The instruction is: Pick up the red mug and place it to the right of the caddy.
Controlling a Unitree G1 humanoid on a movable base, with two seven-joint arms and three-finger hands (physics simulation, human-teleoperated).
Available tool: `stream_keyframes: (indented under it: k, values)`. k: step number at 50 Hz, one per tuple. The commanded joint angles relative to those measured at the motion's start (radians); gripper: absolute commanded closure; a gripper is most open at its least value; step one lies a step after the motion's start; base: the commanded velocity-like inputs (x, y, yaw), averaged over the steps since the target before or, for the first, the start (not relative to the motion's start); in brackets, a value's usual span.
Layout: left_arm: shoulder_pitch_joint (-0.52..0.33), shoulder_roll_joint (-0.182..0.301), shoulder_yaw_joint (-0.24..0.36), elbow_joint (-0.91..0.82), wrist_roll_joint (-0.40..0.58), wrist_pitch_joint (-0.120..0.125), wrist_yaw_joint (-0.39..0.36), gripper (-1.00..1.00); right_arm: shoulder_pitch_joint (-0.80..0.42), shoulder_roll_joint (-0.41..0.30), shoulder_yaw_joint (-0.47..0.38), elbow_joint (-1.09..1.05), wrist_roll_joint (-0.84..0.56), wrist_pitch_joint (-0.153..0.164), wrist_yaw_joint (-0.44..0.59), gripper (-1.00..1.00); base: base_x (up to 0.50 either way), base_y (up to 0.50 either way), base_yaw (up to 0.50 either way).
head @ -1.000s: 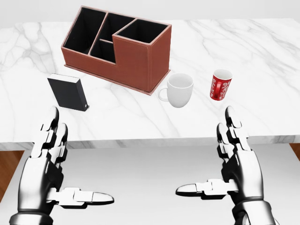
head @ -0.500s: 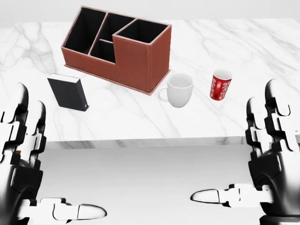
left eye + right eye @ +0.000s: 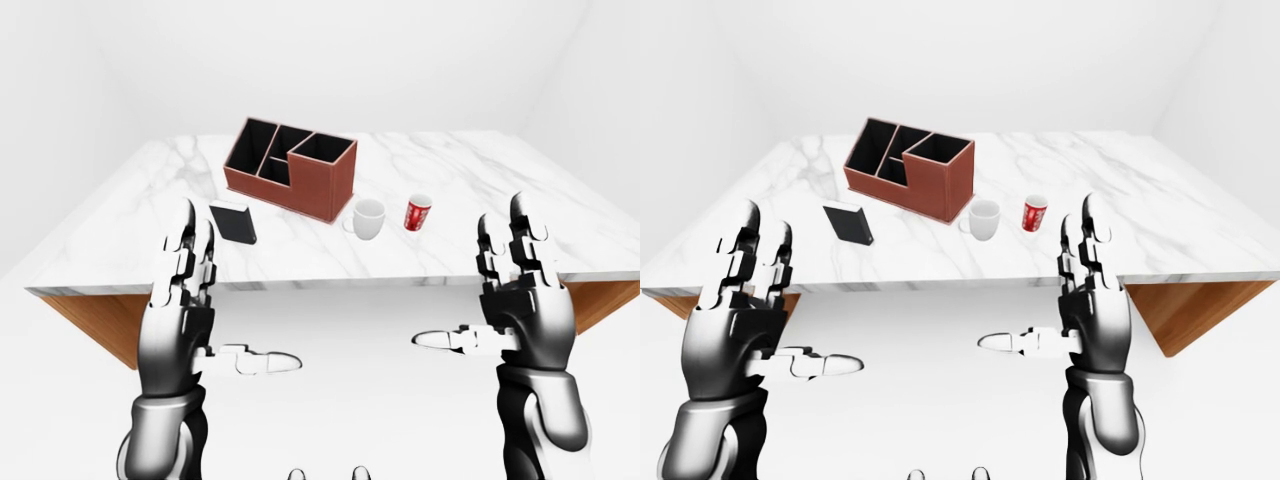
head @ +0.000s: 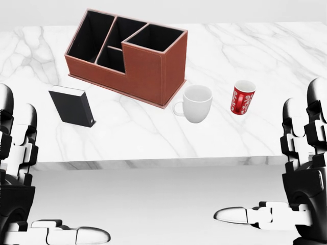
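Hands farther apart since earlier | left hand (image 3: 185, 300) spread, right hand (image 3: 520, 300) spread | both cropped in head view | red mug (image 4: 242, 97) untouched

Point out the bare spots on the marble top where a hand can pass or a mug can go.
Bare marble lies right of the red mug to the table edge, and left of the caddy above the black box. The white mug crowds the caddy's right side.

My head view looks steeply down, close on the white marble table (image 4: 286, 56); my paired eye views sit farther back, sharing that whole tabletop.
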Motion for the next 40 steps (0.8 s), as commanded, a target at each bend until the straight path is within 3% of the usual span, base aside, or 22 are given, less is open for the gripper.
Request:
stream_keyframes:
  k: [1, 40]
  values:
    - [0.004, -0.003, 0.008, -0.017, -0.002, 0.0, -0.005, -1.0, -0.01, 0.003, -0.012, -0.011, 0.003, 0.0, -0.008, -1.0, 0.5, -0.01, 0.0]
    - [0.022, -0.003, -0.005, -0.068, 0.006, 0.0, -0.006, -1.0, 0.0, 0.004, -0.006, -0.019, 0.007, 0.0, -0.009, -1.0, 0.5, -0.01, 0.0]
